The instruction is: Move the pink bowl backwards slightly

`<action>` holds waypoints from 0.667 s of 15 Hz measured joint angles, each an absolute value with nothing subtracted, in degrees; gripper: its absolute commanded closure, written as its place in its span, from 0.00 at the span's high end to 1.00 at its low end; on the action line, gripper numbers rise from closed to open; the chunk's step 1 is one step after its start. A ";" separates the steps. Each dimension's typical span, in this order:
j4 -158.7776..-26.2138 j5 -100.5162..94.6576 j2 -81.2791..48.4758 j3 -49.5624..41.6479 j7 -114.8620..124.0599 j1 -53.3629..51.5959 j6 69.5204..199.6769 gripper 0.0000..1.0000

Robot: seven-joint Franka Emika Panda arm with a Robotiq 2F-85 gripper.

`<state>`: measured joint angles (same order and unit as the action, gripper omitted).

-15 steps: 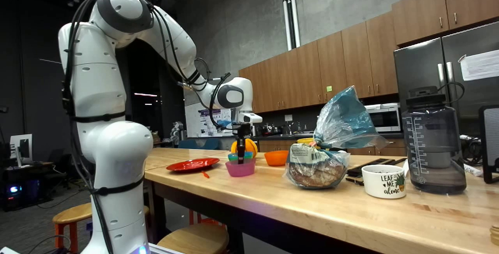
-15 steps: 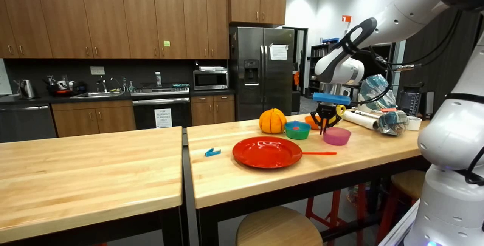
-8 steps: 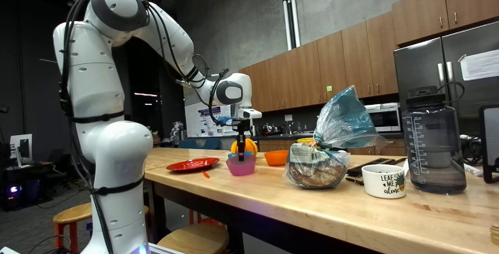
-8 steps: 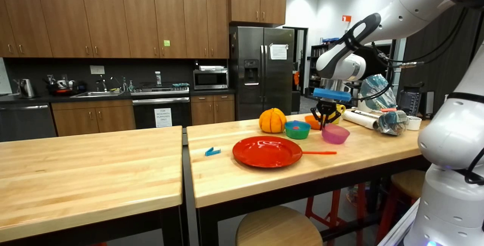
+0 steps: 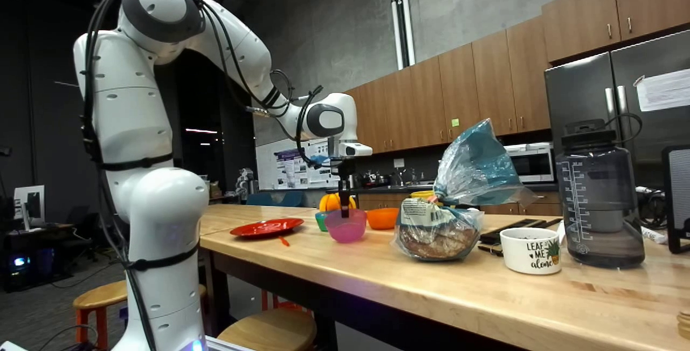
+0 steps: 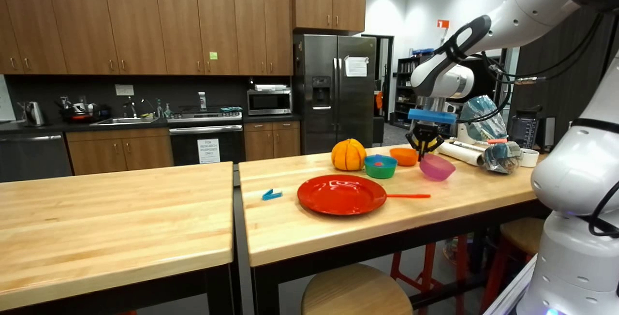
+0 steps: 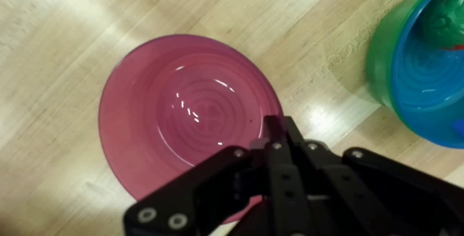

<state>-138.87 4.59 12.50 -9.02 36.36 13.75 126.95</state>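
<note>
The pink bowl [image 5: 346, 228] is in both exterior views [image 6: 437, 168] and fills the middle left of the wrist view [image 7: 206, 109]. It leans in an exterior view, with its rim slanting down away from the gripper. Whether its base touches the table is hard to tell. My gripper [image 7: 281, 119] is shut on the bowl's rim, one finger inside the wall and one outside. The gripper points down and shows in both exterior views [image 5: 345, 213] [image 6: 420, 158].
A green bowl [image 6: 379, 168] with a blue inside stands beside the pink bowl. An orange bowl [image 6: 404, 156] is behind it. A red plate [image 6: 341, 195], an orange pumpkin [image 6: 348, 154], and a bagged loaf [image 5: 439, 235] also sit on the wooden table [image 5: 431, 286].
The gripper and the pink bowl have moved together to the right in both exterior views, and slightly upward in the picture. The bowl has come to lean more. The gripper stays on its rim.
</note>
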 measured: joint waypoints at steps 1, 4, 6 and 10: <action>-138.32 4.18 12.37 -9.30 36.36 14.16 126.72 0.01; -135.83 3.01 11.86 -9.81 36.37 15.04 125.73 0.01; -133.69 1.70 11.24 -10.02 36.53 15.36 125.35 0.01; -129.40 -1.32 9.28 -10.24 36.89 15.67 124.74 0.01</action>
